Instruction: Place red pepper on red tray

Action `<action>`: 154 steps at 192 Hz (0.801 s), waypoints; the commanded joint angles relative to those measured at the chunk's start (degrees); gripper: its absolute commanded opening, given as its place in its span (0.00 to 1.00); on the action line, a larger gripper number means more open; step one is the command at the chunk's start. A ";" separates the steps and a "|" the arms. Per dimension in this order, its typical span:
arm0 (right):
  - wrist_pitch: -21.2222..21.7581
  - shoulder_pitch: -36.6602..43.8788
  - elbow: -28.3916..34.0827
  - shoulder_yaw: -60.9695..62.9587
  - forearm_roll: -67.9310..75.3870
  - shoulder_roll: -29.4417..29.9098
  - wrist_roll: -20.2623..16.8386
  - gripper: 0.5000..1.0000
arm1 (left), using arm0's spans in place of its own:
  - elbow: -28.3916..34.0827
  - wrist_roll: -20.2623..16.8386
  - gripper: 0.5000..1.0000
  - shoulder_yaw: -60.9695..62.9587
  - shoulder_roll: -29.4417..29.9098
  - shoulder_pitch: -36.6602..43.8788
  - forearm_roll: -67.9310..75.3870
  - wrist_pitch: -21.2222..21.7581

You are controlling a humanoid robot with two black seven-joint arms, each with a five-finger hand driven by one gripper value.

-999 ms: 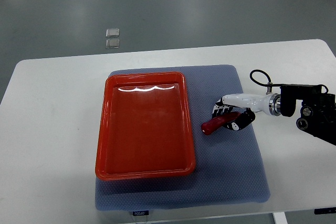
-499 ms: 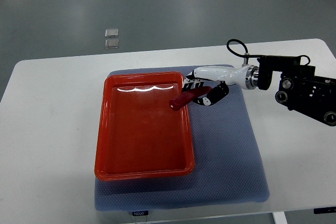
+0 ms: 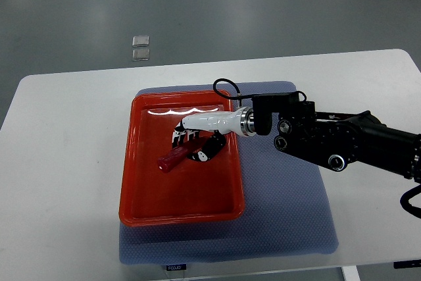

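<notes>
Nearly done: red pepper [image 3: 173, 158] over middle of red tray [image 3: 135, 192], right hand [image 3: 196, 144] fingers clamped on it; only letting go left

Blue mat [image 3: 289, 215] (on white table [image 3: 59, 162])

We see the pepper [image 3: 172, 158], small, red, elongated, lying at a slant over the tray's middle w/ its tip toward lower left, upper end held in the right hand [image 3: 197, 143]; the tray [image 3: 129, 182] is red, rectangular, shallow, rimmed, sitting on the blue-grey mat's left part
</notes>
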 commanded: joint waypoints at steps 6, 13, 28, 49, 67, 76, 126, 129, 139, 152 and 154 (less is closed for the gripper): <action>0.18 -0.05 -0.16 -1.07 -0.15 0.27 -0.09 0.14 | 0.04 0.00 1.00 0.00 0.00 0.06 0.01 0.00; 0.27 -0.05 -0.16 -1.16 -0.15 0.27 -0.09 0.17 | 0.04 0.00 1.00 0.00 0.00 -0.03 0.01 0.00; 0.27 -0.13 -0.07 -1.16 -0.15 -0.17 -0.09 0.34 | -0.05 0.00 1.00 0.00 0.00 -0.03 0.01 0.00; 0.01 -0.22 0.02 -0.90 0.20 -1.05 -0.09 0.65 | 0.04 0.00 1.00 0.00 0.00 -0.03 -0.08 0.00; 0.01 -0.22 0.46 -0.37 0.82 -2.54 0.00 0.77 | 0.04 0.00 1.00 0.00 0.00 -0.03 0.01 0.00; 0.01 -0.22 0.46 -0.02 0.91 -3.07 0.00 0.80 | 0.04 0.00 1.00 0.00 0.00 -0.03 0.01 0.00; 1.67 -0.13 0.81 6.66 9.95 -8.34 -0.35 0.81 | -0.05 0.00 1.00 0.00 0.00 -0.03 0.01 0.00; 1.94 -0.13 0.81 6.84 10.93 -8.61 -0.35 0.81 | 0.04 0.00 1.00 0.00 0.00 -0.03 -0.08 0.00; 3.43 -0.13 0.72 7.45 15.50 -10.28 -0.62 0.81 | 0.04 0.00 1.00 0.00 0.00 -0.03 0.01 0.00; 4.40 -0.13 0.72 8.42 20.95 -11.77 -1.32 0.81 | -0.05 0.00 1.00 0.00 0.00 0.06 0.01 0.00; 4.40 -0.13 0.81 8.68 21.83 -11.95 -1.58 0.81 | -0.05 0.00 1.00 0.00 0.00 -0.03 0.01 0.00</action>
